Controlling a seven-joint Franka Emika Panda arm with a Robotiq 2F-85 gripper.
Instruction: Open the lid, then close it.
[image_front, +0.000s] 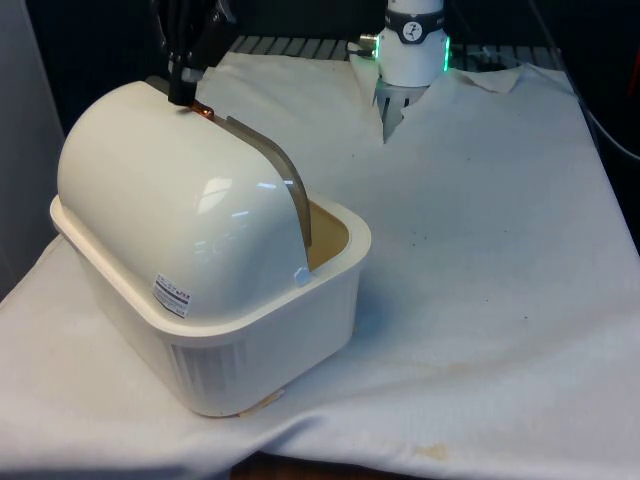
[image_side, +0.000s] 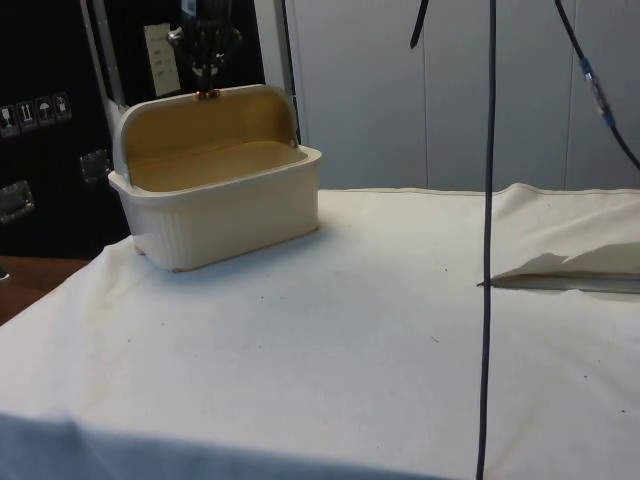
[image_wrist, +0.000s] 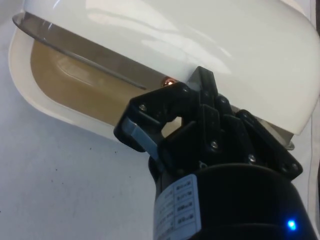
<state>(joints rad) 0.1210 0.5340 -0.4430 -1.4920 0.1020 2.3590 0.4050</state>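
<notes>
A cream bread box (image_front: 250, 330) stands at the front view's left, its back turned to that camera. Its domed roll lid (image_front: 170, 190) is rolled back, so the tan inside (image_side: 215, 165) lies open in the side view. A small copper handle (image_front: 201, 110) sits at the lid's top edge. My black gripper (image_front: 185, 88) reaches down from above and rests against the lid's edge beside that handle (image_side: 208, 94). In the wrist view the copper handle (image_wrist: 169, 81) shows free beside the fingers at the lid's smoky rim (image_wrist: 85, 55).
White cloth (image_front: 480, 260) covers the table to the front view's right of the box. A black cable (image_side: 488, 250) hangs down in the side view. The cloth is folded up at its edge (image_side: 570, 270).
</notes>
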